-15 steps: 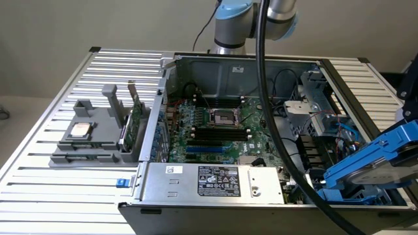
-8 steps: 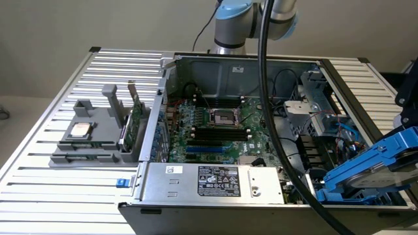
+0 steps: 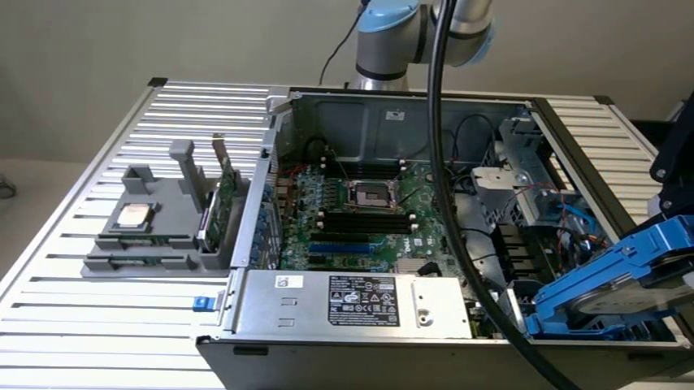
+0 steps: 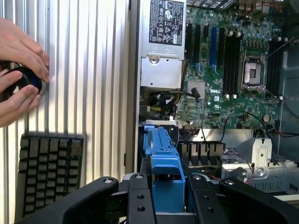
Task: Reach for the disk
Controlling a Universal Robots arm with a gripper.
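The disk (image 3: 613,304) is a silver-grey drive in blue carrier rails. It stands tilted above the drive bay at the near corner of the open computer case (image 3: 325,122), on the exterior view's right. My gripper (image 3: 674,275) is at its raised end, by the picture's edge. In the wrist view the blue carrier (image 4: 164,163) runs between my black fingers (image 4: 140,201), and the gripper (image 4: 170,200) is opening.
A silver power supply box (image 3: 358,301) lies along the case's front, with the motherboard (image 3: 358,211) behind it. A thick black cable (image 3: 443,162) hangs across the case. A grey tray with a CPU chip (image 3: 133,215) sits on the slatted table (image 3: 65,325). A hand (image 4: 18,79) holds a black knob above a keyboard (image 4: 46,172).
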